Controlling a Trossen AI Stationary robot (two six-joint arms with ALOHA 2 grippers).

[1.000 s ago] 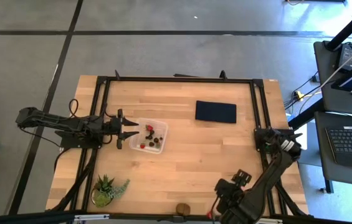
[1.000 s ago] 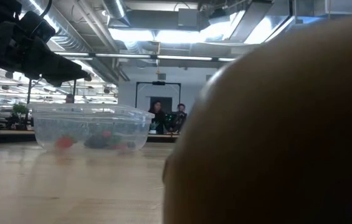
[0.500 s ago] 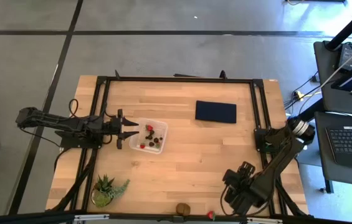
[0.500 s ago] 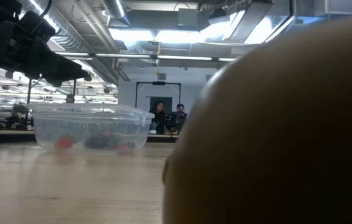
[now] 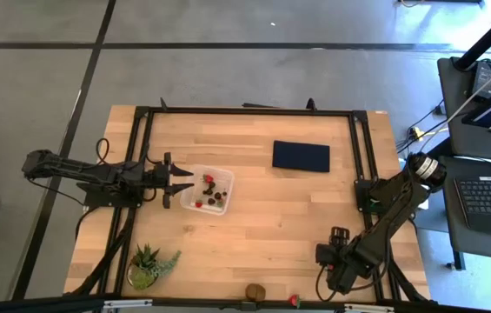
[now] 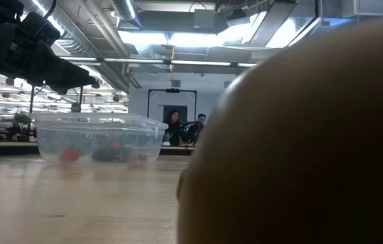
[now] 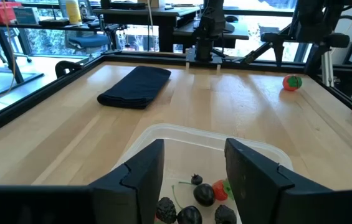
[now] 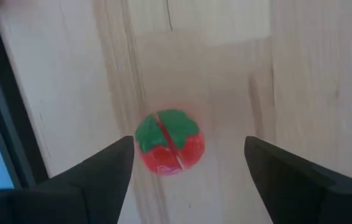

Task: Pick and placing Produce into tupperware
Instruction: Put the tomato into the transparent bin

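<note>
A strawberry [image 8: 167,142], probably light, smooth and apt to roll, lies on the table [image 5: 271,217] near its front edge, best pinched across its red body. The right gripper [image 8: 187,171] hovers over it, fingers apart and empty. The left gripper [image 5: 182,183], fingers apart, hangs above the tupperware [image 5: 228,185], which holds other produce.

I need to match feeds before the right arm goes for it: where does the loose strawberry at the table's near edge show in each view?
High view: strawberry hidden beneath the right hand.
Low view: not visible.
Left wrist view: small red fruit at the upper right, the farther of the two there.
Right wrist view: centred between the open fingers.
Shared landmark: wooden table.
</note>
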